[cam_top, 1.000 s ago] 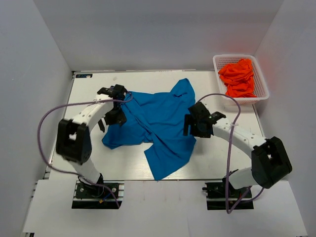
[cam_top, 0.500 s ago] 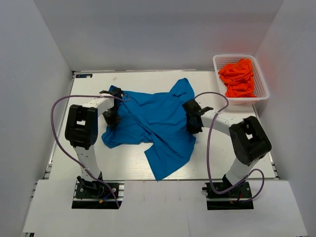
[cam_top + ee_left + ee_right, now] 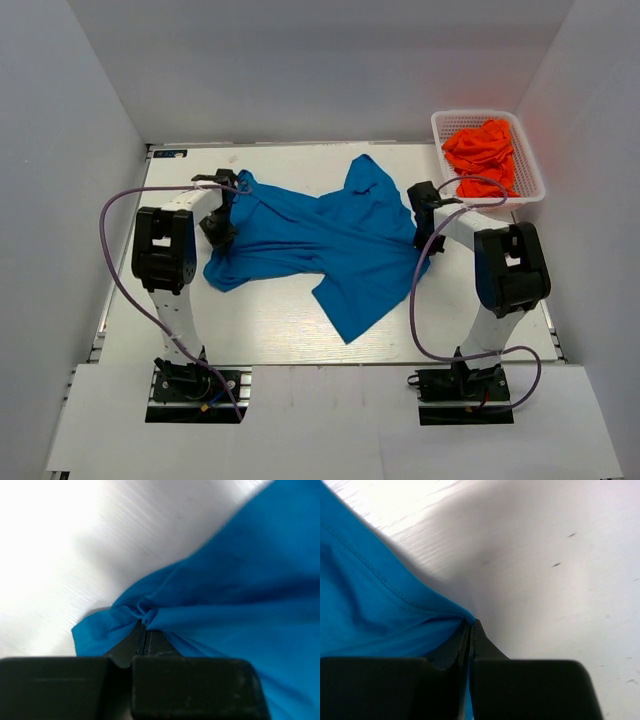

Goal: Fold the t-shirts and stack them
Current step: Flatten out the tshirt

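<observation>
A bright blue t-shirt (image 3: 320, 238) lies crumpled but stretched sideways across the middle of the table. My left gripper (image 3: 219, 230) is at the shirt's left edge; in the left wrist view it (image 3: 144, 624) is shut on a pinched fold of the blue t-shirt (image 3: 235, 590). My right gripper (image 3: 422, 212) is at the shirt's right edge; in the right wrist view it (image 3: 471, 625) is shut on the hemmed edge of the blue t-shirt (image 3: 365, 605). Orange-red t-shirts (image 3: 484, 155) lie bunched in the basket at the back right.
The white mesh basket (image 3: 438, 128) stands at the table's back right corner, just beyond the right arm. Grey walls close in on the left, back and right. Purple cables loop beside both arms.
Both grippers went from open to shut on the blue t-shirt's edges. The right gripper then moved right and back, the left slightly left, drawing the shirt wider.
</observation>
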Robot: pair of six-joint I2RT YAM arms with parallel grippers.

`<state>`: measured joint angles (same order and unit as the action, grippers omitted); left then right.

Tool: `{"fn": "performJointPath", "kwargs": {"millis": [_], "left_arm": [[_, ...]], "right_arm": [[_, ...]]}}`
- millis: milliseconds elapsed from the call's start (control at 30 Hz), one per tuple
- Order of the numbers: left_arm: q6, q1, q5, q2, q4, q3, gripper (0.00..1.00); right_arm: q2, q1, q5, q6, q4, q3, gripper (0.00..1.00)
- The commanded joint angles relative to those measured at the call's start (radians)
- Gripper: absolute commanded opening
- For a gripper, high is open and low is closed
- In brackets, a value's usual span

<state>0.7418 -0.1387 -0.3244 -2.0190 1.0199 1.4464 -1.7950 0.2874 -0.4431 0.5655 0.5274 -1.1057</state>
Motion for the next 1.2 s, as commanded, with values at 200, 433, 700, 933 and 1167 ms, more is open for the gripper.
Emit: {"fn": "performJointPath", "kwargs": {"millis": [200,433,700,933,1167], "left_arm": [[-0.07,0.056,0.096,0.034,-0.09,-0.005,0.0],[-0.163,0.056,0.249,0.072,-0.162,0.104,0.48],[-0.087,0.056,0.159,0.325,-0.103,-0.052,1.0],[-0.038,0.031,0.206,0.633,-0.191,-0.449,1.0],[-0.027,0.001,0.326,0.787,-0.374,-0.704,1.0]], "right_arm": [[-0.084,-0.117,-0.059,-0.101,0.048,-0.092,0.0],[-0.087,-0.119,0.021,-0.251,0.031,-0.261,0.0],[0.159,-0.076,0.231,-0.371,-0.05,-0.218,0.6],[0.394,0.027,0.368,-0.29,-0.009,0.036,0.78],[0.5,0.142,0.538,-0.135,-0.001,0.23,0.9]]}}
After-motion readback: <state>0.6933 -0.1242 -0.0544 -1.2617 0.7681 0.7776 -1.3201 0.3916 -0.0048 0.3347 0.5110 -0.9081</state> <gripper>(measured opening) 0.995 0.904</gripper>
